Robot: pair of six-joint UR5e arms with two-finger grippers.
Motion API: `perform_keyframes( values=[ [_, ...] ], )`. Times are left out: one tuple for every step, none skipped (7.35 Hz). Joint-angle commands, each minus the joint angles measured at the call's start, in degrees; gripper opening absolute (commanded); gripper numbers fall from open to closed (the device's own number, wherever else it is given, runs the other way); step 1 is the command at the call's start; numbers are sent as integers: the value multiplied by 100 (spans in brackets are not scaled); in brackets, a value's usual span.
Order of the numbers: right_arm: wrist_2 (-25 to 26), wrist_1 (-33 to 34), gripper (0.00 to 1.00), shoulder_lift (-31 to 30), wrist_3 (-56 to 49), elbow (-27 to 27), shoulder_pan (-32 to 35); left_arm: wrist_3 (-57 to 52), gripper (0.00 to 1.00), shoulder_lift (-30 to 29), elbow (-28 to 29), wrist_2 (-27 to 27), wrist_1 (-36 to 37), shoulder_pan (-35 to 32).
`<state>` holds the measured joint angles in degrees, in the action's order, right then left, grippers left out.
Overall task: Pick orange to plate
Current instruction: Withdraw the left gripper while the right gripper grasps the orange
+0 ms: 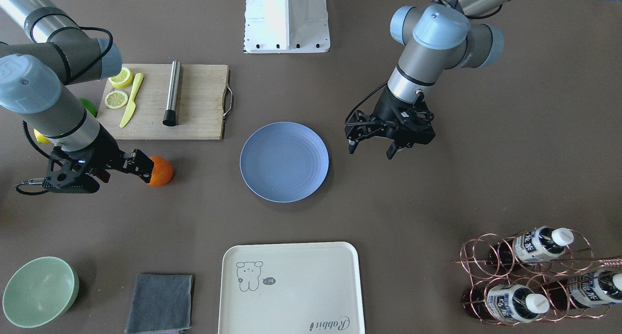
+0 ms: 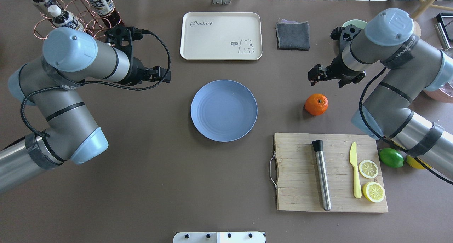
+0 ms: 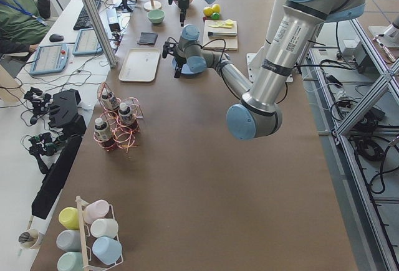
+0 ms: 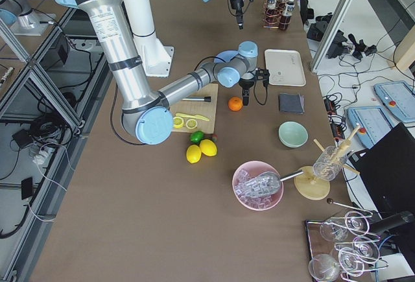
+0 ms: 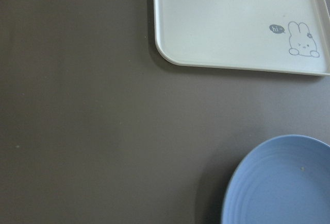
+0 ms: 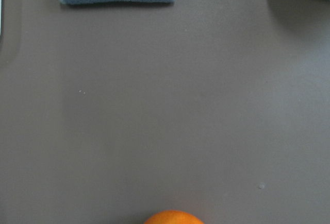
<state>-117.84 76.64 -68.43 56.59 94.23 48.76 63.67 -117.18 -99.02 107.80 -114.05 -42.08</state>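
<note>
The orange [image 2: 316, 104] rests on the brown table to the right of the blue-lavender plate [image 2: 224, 110], apart from it. My right gripper [image 2: 331, 78] hovers open just beyond the orange, holding nothing. In the front-facing view one of its fingers [image 1: 142, 163] overlaps the orange [image 1: 161, 171]. Only the top of the orange [image 6: 172, 217] shows, at the bottom edge of the right wrist view. My left gripper [image 1: 371, 149] hangs open and empty on the other side of the plate [image 1: 284, 161]. The plate's rim [image 5: 281, 183] sits in a corner of the left wrist view.
A wooden cutting board [image 2: 300, 172] near the orange carries a metal cylinder [image 2: 322, 175], a yellow knife [image 2: 355, 174] and lemon slices [image 2: 368, 168]. A lime [image 2: 391, 157] lies beside it. Beyond the plate are a cream tray [image 2: 221, 36], a grey cloth [image 2: 292, 35] and a mint bowl [image 1: 39, 290]. A bottle rack [image 1: 534, 275] stands far left.
</note>
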Motion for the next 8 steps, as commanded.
perform_keyframes(
  values=[
    [304, 0, 100, -13, 2, -54, -304, -65, 98, 28, -21, 21, 75, -98],
    [366, 9, 100, -13, 10, -63, -384, -65, 98, 20, -29, 21, 111, -116],
    [384, 0, 100, -21, 97, -63, -463, -65, 98, 20, -29, 30, 120, -142],
    [472, 0, 100, -65, 177, -71, -525, -57, 98, 20, -38, 126, 120, -151],
    [490, 0, 100, -65, 169, -115, -551, -57, 98, 20, -29, 127, 120, -151],
    [499, -52, 100, -39, 177, -237, -587, -48, 98, 20, -29, 127, 120, -151],
    [499, -253, 100, -30, 186, -369, -578, -48, 98, 20, -29, 136, 120, -177],
    [499, -412, 44, -56, 186, -379, -578, -48, 98, 20, -29, 127, 120, -178]
  ],
)
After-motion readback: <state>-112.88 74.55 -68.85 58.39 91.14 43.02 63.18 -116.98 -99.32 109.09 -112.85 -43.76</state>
